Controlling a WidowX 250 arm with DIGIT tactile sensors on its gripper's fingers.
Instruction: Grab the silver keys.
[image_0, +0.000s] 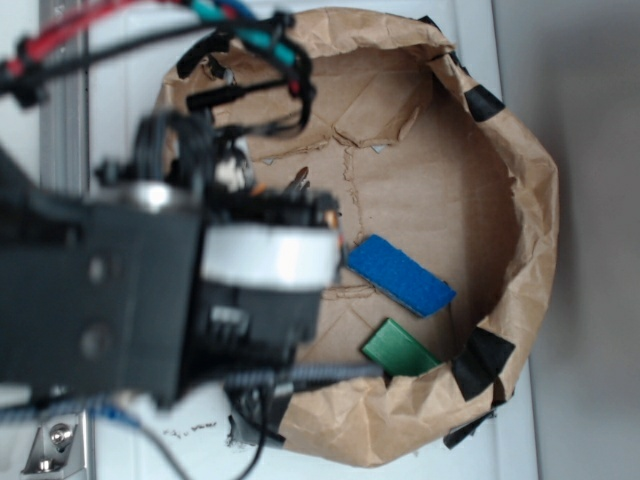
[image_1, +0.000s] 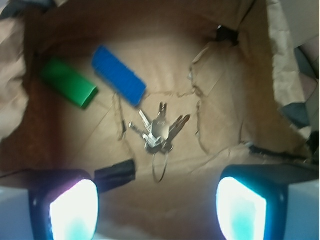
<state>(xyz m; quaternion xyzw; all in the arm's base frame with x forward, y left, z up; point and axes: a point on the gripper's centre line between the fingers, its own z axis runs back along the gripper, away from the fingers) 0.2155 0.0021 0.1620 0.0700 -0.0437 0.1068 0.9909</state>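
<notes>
The silver keys (image_1: 159, 131) lie fanned out on the brown paper floor in the middle of the wrist view, with their thin wire ring (image_1: 160, 166) trailing toward me. My gripper (image_1: 157, 210) is open and empty, its two glowing pads (image_1: 74, 210) wide apart, hovering above and short of the keys. In the exterior view the arm (image_0: 150, 280) covers the left of the paper bowl (image_0: 520, 200). There only a small silver tip of the keys (image_0: 298, 182) shows beside it.
A blue rectangular pad (image_1: 119, 75) lies just beyond the keys, also in the exterior view (image_0: 400, 275). A green block (image_1: 69, 82) lies left of it, also seen outside (image_0: 398, 348). Crumpled paper walls with black tape (image_0: 482, 360) ring the floor.
</notes>
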